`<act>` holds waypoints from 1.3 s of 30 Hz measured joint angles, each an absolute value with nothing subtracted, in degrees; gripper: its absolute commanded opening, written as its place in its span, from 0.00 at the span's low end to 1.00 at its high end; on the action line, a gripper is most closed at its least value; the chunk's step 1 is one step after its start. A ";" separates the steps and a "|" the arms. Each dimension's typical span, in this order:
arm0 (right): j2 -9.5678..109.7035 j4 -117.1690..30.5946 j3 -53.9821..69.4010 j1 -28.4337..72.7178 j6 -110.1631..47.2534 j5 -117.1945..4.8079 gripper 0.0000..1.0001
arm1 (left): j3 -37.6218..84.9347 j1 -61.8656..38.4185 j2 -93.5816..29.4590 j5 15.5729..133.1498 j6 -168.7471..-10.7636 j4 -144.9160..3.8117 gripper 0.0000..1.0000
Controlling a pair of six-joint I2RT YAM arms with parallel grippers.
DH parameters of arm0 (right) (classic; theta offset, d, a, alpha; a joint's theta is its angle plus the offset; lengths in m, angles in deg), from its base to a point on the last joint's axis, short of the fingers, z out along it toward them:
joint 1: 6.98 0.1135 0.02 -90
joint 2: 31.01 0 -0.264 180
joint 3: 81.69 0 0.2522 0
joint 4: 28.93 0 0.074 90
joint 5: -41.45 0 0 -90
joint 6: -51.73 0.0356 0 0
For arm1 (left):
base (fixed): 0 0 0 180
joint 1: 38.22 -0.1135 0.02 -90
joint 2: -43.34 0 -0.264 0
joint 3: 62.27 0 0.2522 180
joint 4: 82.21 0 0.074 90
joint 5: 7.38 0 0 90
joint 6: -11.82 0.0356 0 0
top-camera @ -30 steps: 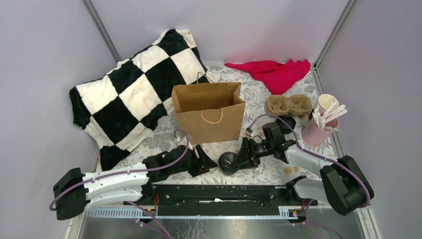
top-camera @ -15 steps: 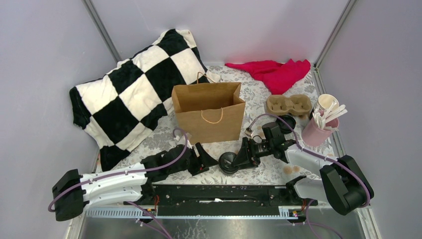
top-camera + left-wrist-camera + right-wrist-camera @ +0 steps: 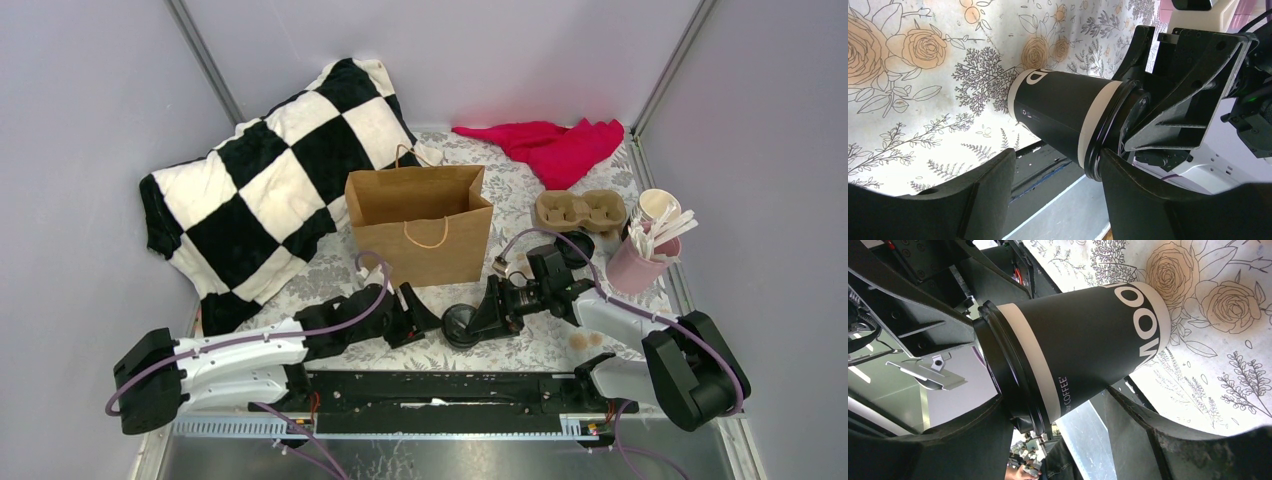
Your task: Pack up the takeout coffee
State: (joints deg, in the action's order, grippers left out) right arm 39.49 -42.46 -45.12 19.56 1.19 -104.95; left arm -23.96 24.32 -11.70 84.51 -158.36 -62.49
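Lower centre of overhead view: black coffee cup [image 3: 461, 324] clamped by right fingers [image 3: 1168, 455]; left fingers [image 3: 938, 210] spread apart, cup just ahead. Brown paper bag [image 3: 390, 250] open at frame centre; cup not yet inside, packing looks barely started.

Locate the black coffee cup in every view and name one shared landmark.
Top external: coffee cup low centre, nearer than the paper bag.
Left wrist: coffee cup centre, sideways, lid rightward.
Right wrist: coffee cup centre, lid leftward.
Shared landmark: floral tablecloth.
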 measured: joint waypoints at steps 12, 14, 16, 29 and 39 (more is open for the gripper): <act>40.36 -43.51 -45.29 19.08 1.85 -104.60 0.68 | -20.33 24.32 -16.44 84.75 -158.42 -59.32 0.57; 40.60 -42.77 -45.97 18.82 2.66 -104.95 0.68 | -20.02 24.32 -17.28 84.82 -158.40 -59.69 0.57; 40.69 -42.20 -46.56 18.53 3.68 -105.17 0.68 | -19.74 24.32 -18.43 85.06 -158.40 -60.55 0.57; 36.25 -49.15 -45.49 18.42 3.49 -102.77 0.73 | -13.25 26.57 -21.49 91.75 -154.45 -54.89 0.78; 36.21 -53.59 -41.86 18.95 1.17 -98.51 0.74 | -8.66 25.65 -16.42 84.05 -148.72 -51.59 0.86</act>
